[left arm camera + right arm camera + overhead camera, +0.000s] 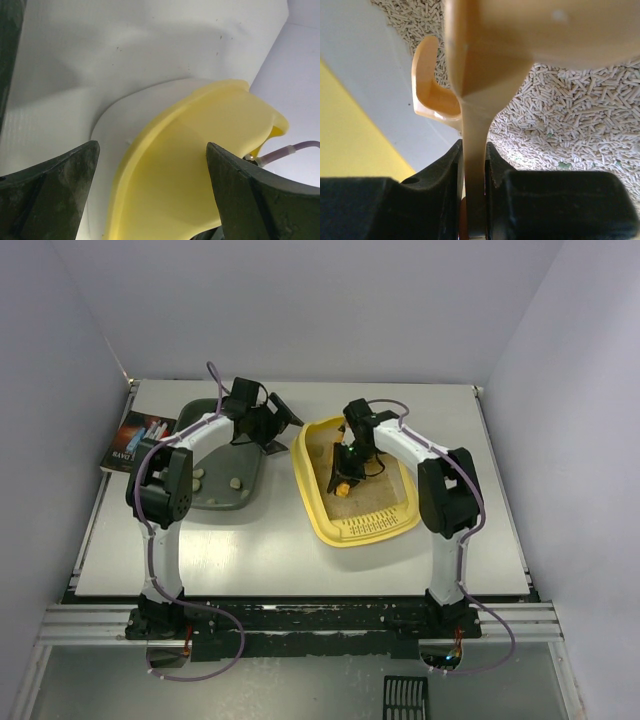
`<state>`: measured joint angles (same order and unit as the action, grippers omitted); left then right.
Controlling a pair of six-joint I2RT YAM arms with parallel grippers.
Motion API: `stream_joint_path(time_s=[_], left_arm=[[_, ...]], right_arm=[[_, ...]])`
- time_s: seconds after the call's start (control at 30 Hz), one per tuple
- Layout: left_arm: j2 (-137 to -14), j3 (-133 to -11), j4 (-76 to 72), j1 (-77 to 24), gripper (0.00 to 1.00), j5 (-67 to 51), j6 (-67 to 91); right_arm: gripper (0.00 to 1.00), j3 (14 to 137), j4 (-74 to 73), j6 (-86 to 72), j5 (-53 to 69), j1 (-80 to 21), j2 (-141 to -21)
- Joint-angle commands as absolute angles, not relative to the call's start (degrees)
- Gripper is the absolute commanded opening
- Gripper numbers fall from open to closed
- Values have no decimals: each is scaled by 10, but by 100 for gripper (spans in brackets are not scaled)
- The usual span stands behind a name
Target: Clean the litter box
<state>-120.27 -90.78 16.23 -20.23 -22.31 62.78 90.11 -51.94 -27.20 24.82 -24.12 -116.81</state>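
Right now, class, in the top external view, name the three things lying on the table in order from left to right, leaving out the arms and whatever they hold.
Left to right: booklet → dark grey-green tray → yellow litter box.

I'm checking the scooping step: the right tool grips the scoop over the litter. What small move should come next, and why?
Probably dip the scoop and push it through the litter. The right tool is shut on its handle, the head poised inside the yellow litter box, and lumps already lie in the grey tray beside it.
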Motion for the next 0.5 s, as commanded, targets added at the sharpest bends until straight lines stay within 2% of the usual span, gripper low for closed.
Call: stream_joint_path(time_s=[0.0, 0.27, 0.47], left_arm=[[-1175, -908, 181, -216, 100, -248, 646], [-1178, -912, 175, -227, 100, -240, 662], [-1185, -925, 176, -230, 100, -232, 657]], right_arm=[[0, 851, -462, -288, 324, -258, -1186], [0, 751, -331, -344, 411, -259, -1138], [0, 725, -297, -344, 484, -259, -1138]])
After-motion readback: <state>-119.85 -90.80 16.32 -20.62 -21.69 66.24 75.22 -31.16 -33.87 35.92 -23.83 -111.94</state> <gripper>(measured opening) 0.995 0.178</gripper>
